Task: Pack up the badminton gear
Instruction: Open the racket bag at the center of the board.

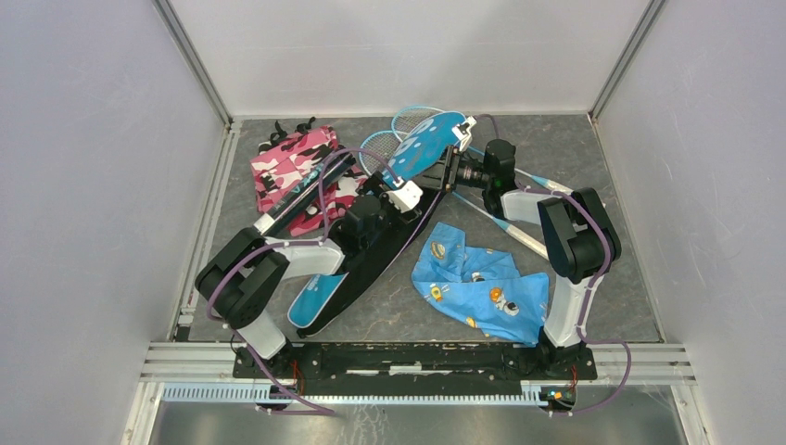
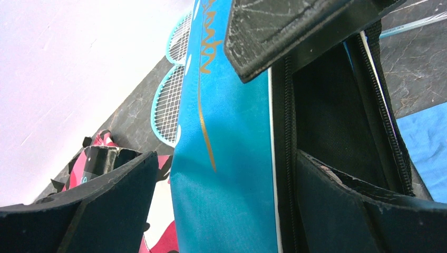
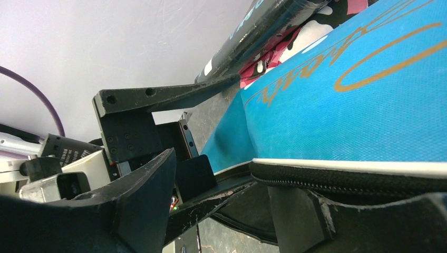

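The blue "SPORT" cover (image 1: 326, 283) lies diagonally on the table with its zip open and its far end raised. My left gripper (image 1: 397, 193) is open; the cover's blue top flap (image 2: 226, 132) is between its fingers, and one finger (image 2: 348, 205) is inside the black lining. My right gripper (image 1: 450, 167) is open, with the zip edge (image 3: 348, 182) resting on one finger (image 3: 369, 221). Two light-blue racquets (image 1: 378, 145) lie under the cover's far end, with their handles (image 1: 519, 237) out to the right. The black tube (image 1: 306, 190) lies on the pink bag. No shuttlecocks show.
The pink camouflage bag (image 1: 283, 167) lies at the back left under the tube. The blue cartoon-print cloth (image 1: 482, 286) lies crumpled at the front right, beside the right arm. Walls close in the table on three sides.
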You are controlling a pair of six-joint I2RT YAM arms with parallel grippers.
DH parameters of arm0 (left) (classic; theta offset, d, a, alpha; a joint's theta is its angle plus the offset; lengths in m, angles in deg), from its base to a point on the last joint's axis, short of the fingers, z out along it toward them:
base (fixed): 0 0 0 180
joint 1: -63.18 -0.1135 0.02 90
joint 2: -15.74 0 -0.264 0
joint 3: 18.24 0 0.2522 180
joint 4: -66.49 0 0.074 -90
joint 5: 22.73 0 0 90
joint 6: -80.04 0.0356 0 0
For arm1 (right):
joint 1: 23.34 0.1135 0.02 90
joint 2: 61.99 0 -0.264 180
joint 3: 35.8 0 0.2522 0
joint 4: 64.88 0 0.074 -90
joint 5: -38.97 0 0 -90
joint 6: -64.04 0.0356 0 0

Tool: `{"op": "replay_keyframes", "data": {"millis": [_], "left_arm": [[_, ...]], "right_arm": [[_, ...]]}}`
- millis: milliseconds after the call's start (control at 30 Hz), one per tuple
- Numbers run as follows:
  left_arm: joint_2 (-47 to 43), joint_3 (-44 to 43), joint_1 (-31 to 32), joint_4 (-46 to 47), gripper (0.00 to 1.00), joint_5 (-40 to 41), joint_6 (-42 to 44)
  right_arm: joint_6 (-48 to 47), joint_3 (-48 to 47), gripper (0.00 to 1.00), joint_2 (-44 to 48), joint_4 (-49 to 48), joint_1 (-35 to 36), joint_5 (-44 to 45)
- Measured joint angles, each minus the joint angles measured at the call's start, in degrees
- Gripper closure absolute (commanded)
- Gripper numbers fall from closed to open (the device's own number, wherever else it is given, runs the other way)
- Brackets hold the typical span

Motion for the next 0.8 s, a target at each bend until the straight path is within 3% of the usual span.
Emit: {"op": "replay_keyframes", "data": {"millis": [633,733,800], "left_arm": [[5.9,3.8,1.2,16.5,0.01,-0.5,7.0],[7.2,2.4,1.4,16.3,0.08,1.6,7.2],[7.7,1.5,1.4,16.1,0.19,3.3,7.5]], "right_arm": [[8.2,-0.2,0.38,0.0,-3.1,0.0,0.2],[9.2,-0.2,0.38,0.0,-3.8,0.0,0.2],[9.4,-0.2,0.38,0.0,-4.1,0.0,0.2]]}}
